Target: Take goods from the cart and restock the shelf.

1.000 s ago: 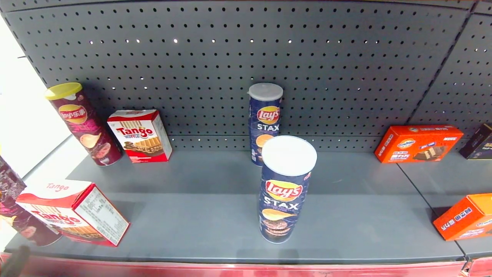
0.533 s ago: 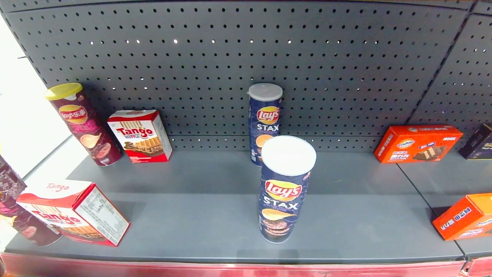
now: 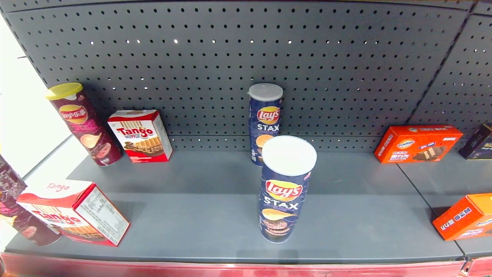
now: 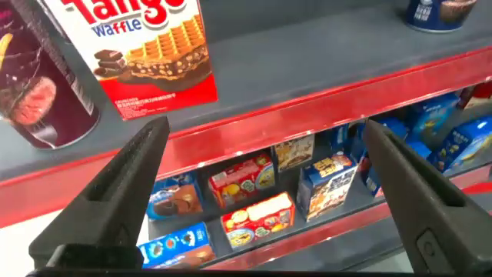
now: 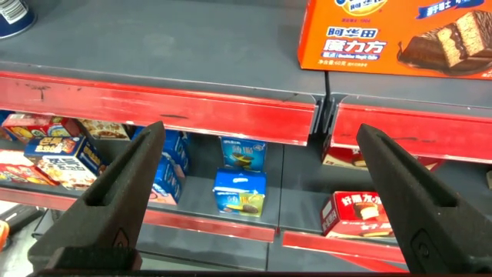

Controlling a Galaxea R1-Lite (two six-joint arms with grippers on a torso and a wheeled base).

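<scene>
- The shelf (image 3: pixel 200 215) already holds stock. A blue crisp can (image 3: pixel 284 192) stands upright near the front edge, and a second blue can (image 3: pixel 264 123) stands behind it, close to the pegboard back.
- On the robot's left are a maroon can (image 3: pixel 82 123) and a wafer box (image 3: pixel 140 134) at the back. Another wafer box (image 3: pixel 73 215) sits at the front beside a dark can (image 3: pixel 15 219) at the edge of the head view.
- On the right, one orange box (image 3: pixel 417 142) is at the back and another orange box (image 3: pixel 463 217) is at the front.
- The left gripper (image 4: pixel 264 129) hangs in front of the shelf's red front lip, by the front wafer box. Its fingers are spread wide with nothing between them.
- The right gripper (image 5: pixel 260 129) is also out in front of the red lip, below the front orange box. Its fingers are spread wide and it carries nothing.
- Judged from this, at least part of the restocking looks done: the goods on the shelf stand free of both grippers.
- Wide bare stretches of shelf lie between the groups, so more items probably need to be fetched from the cart.
- With both grippers empty, the step in hand seems to be a return for the next item.
</scene>
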